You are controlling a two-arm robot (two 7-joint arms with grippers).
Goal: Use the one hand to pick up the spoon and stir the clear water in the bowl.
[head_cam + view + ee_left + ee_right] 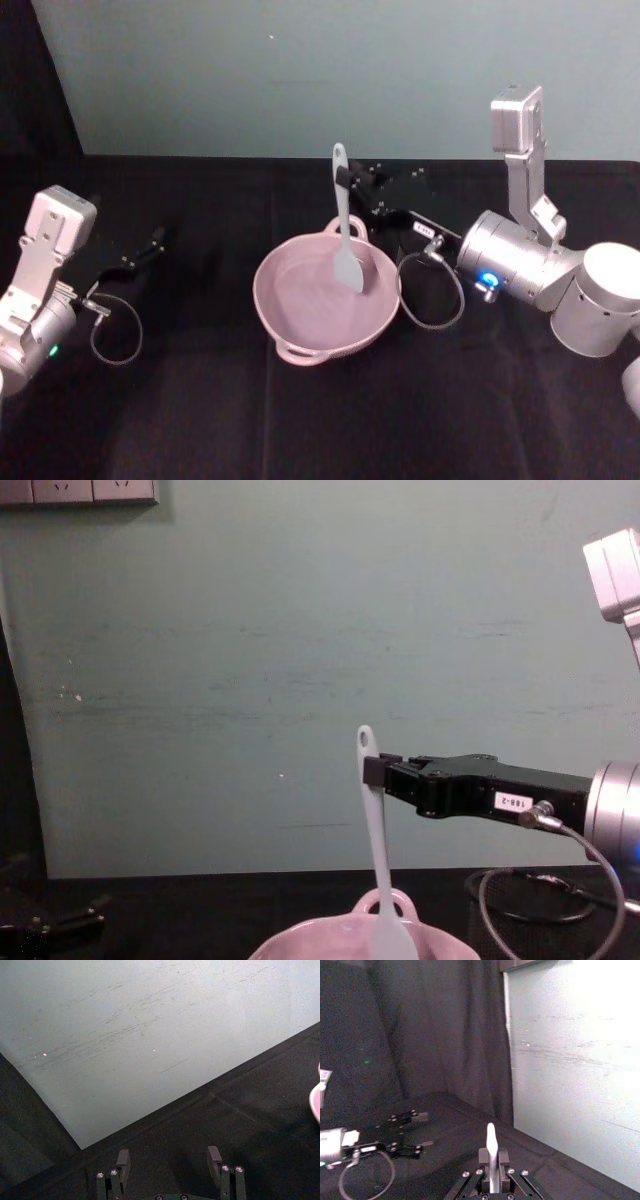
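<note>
Overhead, right hand [345, 178] clamping spoon [346, 225], blade inside bowl [320, 348], chest view adds handle hole, left hand [169, 1152] parked wide.

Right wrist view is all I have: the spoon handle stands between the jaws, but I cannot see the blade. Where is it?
Observer: The spoon has its blade down inside the bowl, right of its middle.
Operator: Where on the handle is the grip?
Observer: The right gripper is shut on it high up, just below the end hole.
Operator: And the other arm?
Observer: The left gripper is parked far left of the bowl, jaws open.
</note>
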